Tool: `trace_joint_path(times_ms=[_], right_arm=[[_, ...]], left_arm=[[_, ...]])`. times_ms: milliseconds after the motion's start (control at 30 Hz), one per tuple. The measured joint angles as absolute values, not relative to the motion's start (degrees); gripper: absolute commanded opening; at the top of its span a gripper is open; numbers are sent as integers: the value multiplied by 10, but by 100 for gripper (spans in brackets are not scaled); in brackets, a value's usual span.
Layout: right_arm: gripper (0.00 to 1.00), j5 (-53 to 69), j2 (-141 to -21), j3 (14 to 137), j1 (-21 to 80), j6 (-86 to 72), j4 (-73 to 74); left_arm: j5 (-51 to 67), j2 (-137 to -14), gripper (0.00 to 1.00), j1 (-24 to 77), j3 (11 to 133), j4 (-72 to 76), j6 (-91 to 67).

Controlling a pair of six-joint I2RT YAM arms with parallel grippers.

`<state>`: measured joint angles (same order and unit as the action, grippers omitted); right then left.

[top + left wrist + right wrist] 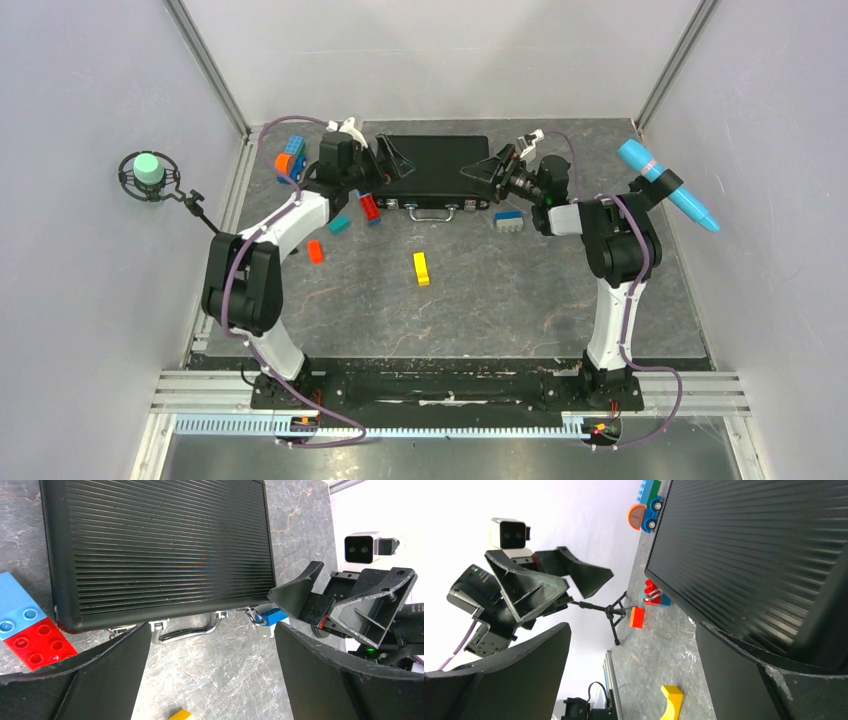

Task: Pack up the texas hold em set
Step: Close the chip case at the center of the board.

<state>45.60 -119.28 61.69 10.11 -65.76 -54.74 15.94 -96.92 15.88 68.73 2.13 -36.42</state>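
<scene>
The grey desk [500, 300] carries the black case [435, 165] at its far middle. The case lies flat with the lid down and the ribbed top facing up. No chips show anywhere on the desk, so I judge the packing to be almost finished: the set seems to be inside and the lid is shut.

The left pincer [212, 630] is at the left end of the case and the right pincer [633, 627] at the right end. Both stand wide apart and neither one holds anything.

The silver handle [185, 632] points to the near side, with small clasps [159, 625] beside it. I cannot tell if the clasps are locked. If they are not, pressing them down is probably the only step left.

Toy bricks [30, 630] and a yellow block [421, 268] lie near the case, and they do not belong to the set
</scene>
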Motion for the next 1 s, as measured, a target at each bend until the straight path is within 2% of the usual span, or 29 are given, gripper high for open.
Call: trace_joint_path(times_ms=[1000], right_arm=[[98, 466, -1188, 566, 123, -636, -523]], left_arm=[[201, -1083, 100, 159, 695, 125, -404]])
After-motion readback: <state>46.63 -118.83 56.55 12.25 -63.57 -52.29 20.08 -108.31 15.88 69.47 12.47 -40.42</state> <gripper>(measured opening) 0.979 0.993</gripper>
